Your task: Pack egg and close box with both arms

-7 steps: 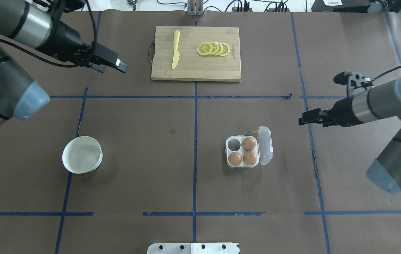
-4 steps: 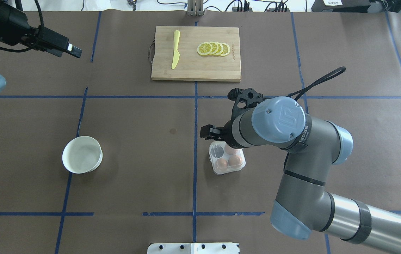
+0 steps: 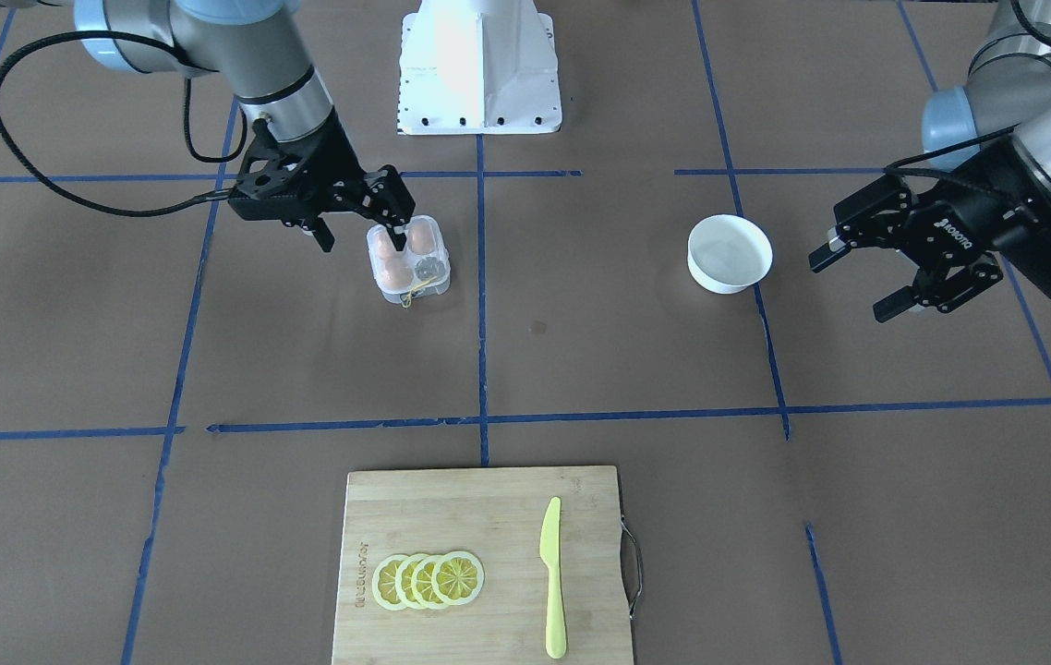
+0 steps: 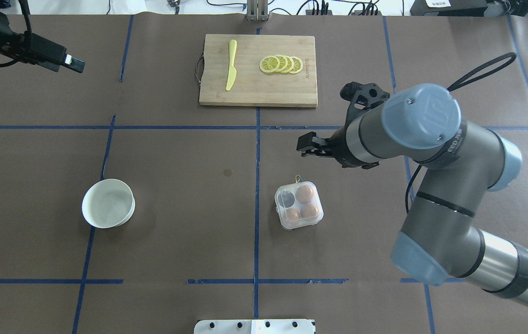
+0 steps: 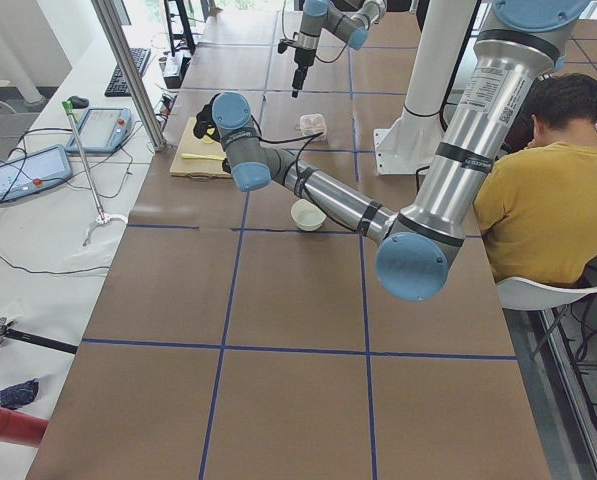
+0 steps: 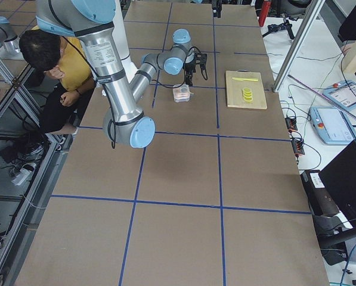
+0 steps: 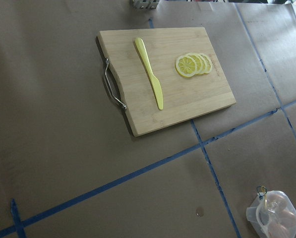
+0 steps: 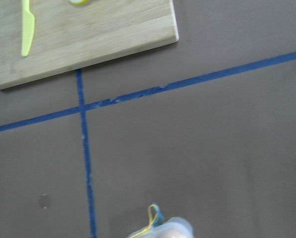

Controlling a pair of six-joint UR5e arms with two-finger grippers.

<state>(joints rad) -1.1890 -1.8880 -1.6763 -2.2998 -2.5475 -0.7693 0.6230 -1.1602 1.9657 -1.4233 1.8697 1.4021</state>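
Note:
The box (image 4: 299, 205) stands right of the table's middle with its clear lid down. Three tan eggs (image 4: 305, 193) lie in its cells, and the fourth cell (image 4: 285, 198) looks dark and has no egg. Yellow string (image 3: 408, 296) hangs at its far edge. My right gripper (image 3: 359, 226) is open and empty, raised just beyond the box's far side and apart from it (image 4: 307, 143). My left gripper (image 3: 858, 279) is open and empty, far off at the table's far left (image 4: 74, 62). The box also shows in the left wrist view (image 7: 274, 215).
A white bowl (image 4: 107, 203) stands at the left, with nothing in it. A wooden cutting board (image 4: 258, 88) at the far middle carries a yellow knife (image 4: 231, 65) and lemon slices (image 4: 281, 64). A seated person (image 5: 538, 200) is beside the robot's base.
The lid went from open to shut and the box slid left. My right gripper, over the box half a second ago, has pulled back and up. My left arm drew further to the far left.

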